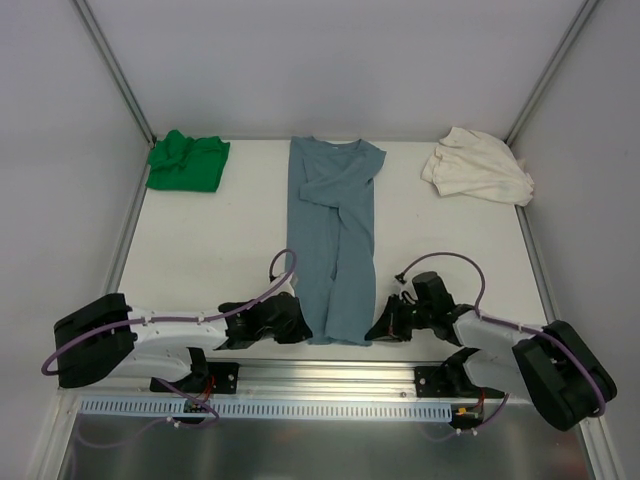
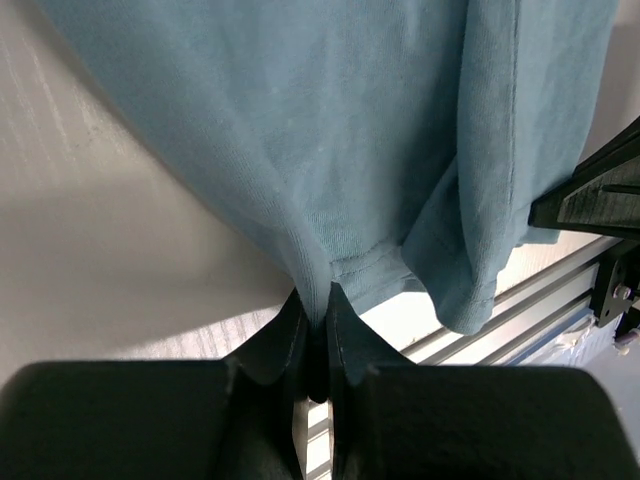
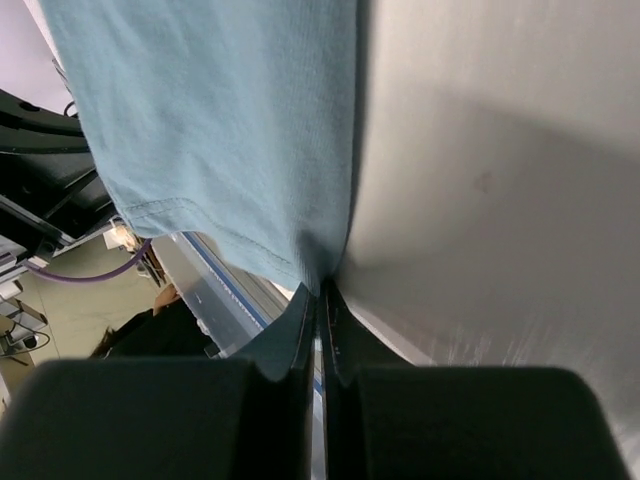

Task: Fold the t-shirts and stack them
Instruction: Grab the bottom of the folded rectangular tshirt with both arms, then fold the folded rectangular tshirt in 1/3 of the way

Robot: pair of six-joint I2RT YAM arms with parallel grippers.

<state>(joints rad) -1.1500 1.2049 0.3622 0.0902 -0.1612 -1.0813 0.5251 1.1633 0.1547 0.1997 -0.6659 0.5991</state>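
Gripping blue-grey tee (image 1: 335, 240) at near hem corners with left tool (image 2: 315, 300) and right tool (image 3: 320, 290), both pinched shut. Likely light, limp, droopy; best held at corners, hem taut.

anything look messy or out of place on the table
Nothing damaged or spilled. The green t-shirt at the far left corner and the cream t-shirt at the far right lie crumpled in heaps. The blue-grey t-shirt lies between them as a long narrow strip, near hem pinched by the left hand and right hand.
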